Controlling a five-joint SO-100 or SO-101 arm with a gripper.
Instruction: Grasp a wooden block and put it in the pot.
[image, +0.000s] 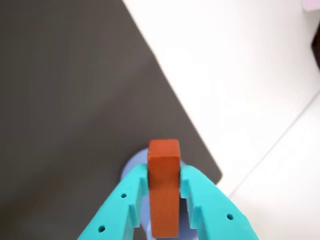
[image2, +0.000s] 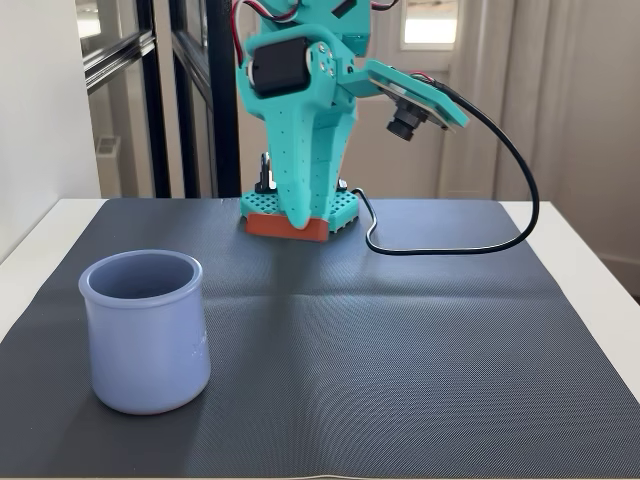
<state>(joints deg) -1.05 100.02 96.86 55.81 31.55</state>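
My teal gripper (image: 164, 172) is shut on the wooden block (image: 164, 192), a reddish-brown bar held between both fingers. In the fixed view the gripper (image2: 298, 215) points down and holds the block (image2: 285, 226) in the air above the dark mat. The periwinkle-blue pot (image2: 147, 330) stands upright and empty at the mat's front left in that view. In the wrist view part of the pot (image: 131, 169) shows behind and below the block, mostly hidden by the fingers.
A dark ribbed mat (image2: 400, 330) covers a white table (image2: 590, 265). A black cable (image2: 500, 240) loops from the wrist camera (image2: 405, 122) down onto the mat at the back right. The arm's base stands at the mat's back edge.
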